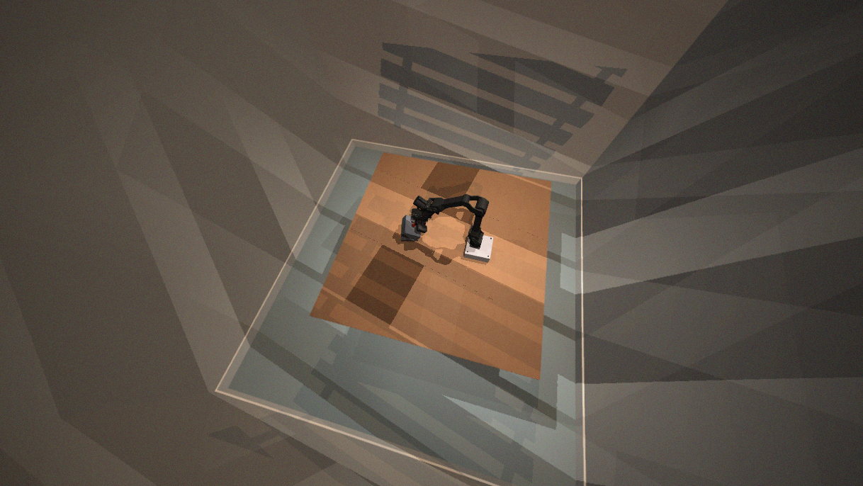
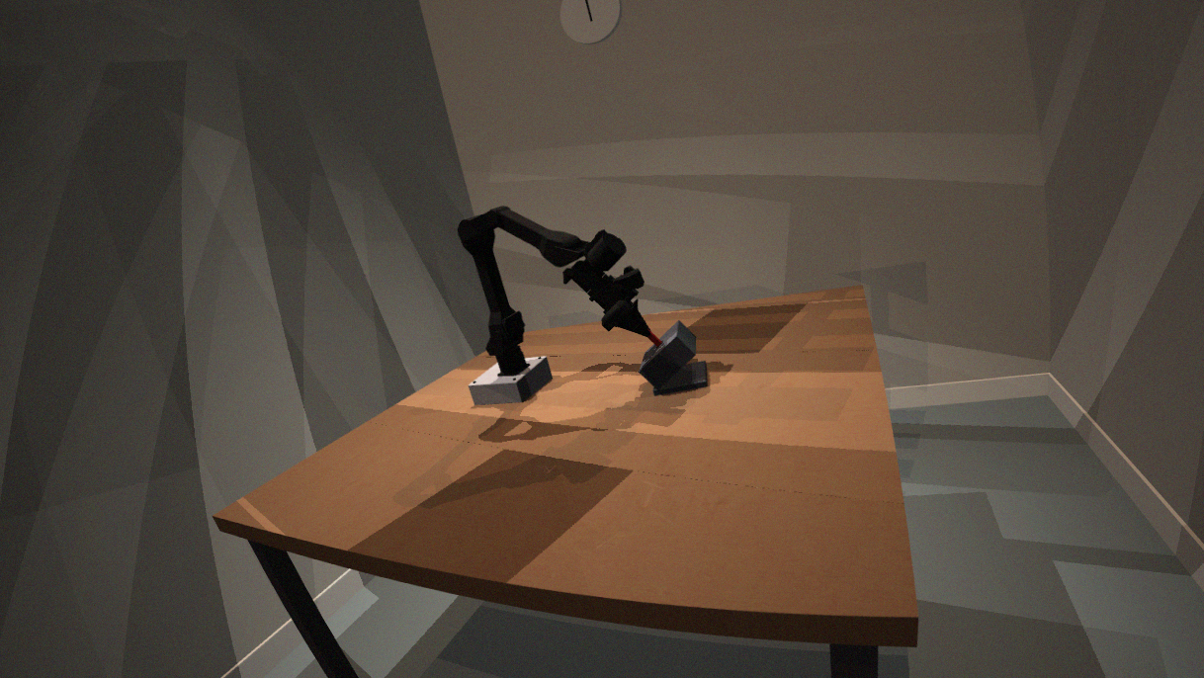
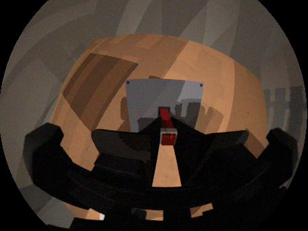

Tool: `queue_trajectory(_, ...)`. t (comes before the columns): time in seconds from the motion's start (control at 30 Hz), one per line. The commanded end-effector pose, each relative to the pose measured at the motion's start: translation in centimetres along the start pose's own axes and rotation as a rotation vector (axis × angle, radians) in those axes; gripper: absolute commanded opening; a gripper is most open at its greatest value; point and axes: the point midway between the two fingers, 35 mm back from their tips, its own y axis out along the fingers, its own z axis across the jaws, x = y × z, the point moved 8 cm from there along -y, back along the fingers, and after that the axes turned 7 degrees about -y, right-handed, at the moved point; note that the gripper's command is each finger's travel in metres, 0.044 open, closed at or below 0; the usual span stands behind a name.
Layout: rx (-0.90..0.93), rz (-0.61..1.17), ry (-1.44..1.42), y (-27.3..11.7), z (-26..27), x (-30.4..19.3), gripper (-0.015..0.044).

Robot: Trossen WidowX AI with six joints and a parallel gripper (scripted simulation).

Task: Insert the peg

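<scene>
My gripper (image 2: pixel 650 335) (image 3: pixel 165 120) is shut on the red square peg (image 2: pixel 655 341) (image 3: pixel 165 113) and tilted toward the sloped panel. The sloped panel (image 1: pixel 409 228) (image 2: pixel 670 354) (image 3: pixel 145 96) is a grey block on a dark foot. In the wrist view its face has one dark square hole (image 3: pixel 159 109), and the peg's far end is at the hole's mouth, apparently just inside. The peg's flat sides look about lined up with the hole's edges. How deep the end is cannot be seen. A length of peg still shows between fingertips and face.
The wooden table (image 1: pixel 477 326) (image 2: pixel 741 539) bears the white robot base (image 1: pixel 480 248) (image 2: pixel 496 388) and the panel's dark foot (image 2: pixel 692 379). The arm (image 1: pixel 453 202) (image 2: pixel 526 229) arches from the base to the panel. Shadows cross the table and the panel's face.
</scene>
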Motion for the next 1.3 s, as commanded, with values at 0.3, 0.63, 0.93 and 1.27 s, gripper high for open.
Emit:
queue_trajectory(0.3,-0.006,-0.002,0.003,0.9,0.0,0.0,0.0000)
queue_trajectory(0.63,-0.006,-0.003,0.003,1.4,0.0,-0.1,0.0000)
queue_trajectory(0.93,-0.001,-0.002,0.000,1.5,0.0,-0.1,0.0000)
queue_trajectory(1.27,-0.001,-0.002,0.000,1.5,0.0,-0.1,0.0105)
